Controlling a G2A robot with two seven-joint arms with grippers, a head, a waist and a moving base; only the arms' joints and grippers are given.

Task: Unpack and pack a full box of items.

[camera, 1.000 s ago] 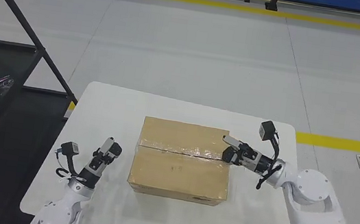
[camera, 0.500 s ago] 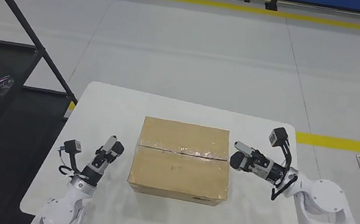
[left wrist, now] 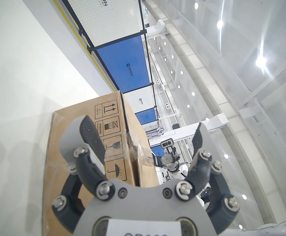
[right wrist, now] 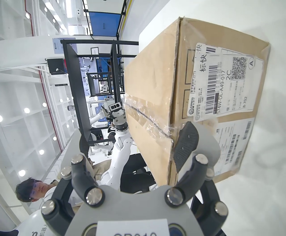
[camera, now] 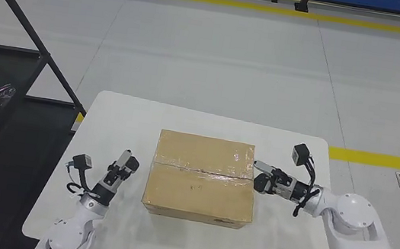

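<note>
White table (camera: 185,119): cardboard box (camera: 198,193) at centre, flaps shut, clear tape (camera: 201,171) along top seam; contents hidden. Right gripper (camera: 257,175) at seam's right end, fingers spread, holding nothing. Left gripper (camera: 128,162) near box's left side, wide open, empty.

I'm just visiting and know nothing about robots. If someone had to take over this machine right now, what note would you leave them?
Left gripper: jaws open, holding nothing, off the box's left end with a gap between.
Right gripper: jaws open, holding nothing, at the box's right end by the taped seam; I cannot tell whether it touches.
Box: in the middle of the white table, flaps closed, clear tape along the top seam.
Done: nothing unpacked; the box is sealed.
Left: break the tape, open the flaps, take the items out, then pack them back in.
</note>
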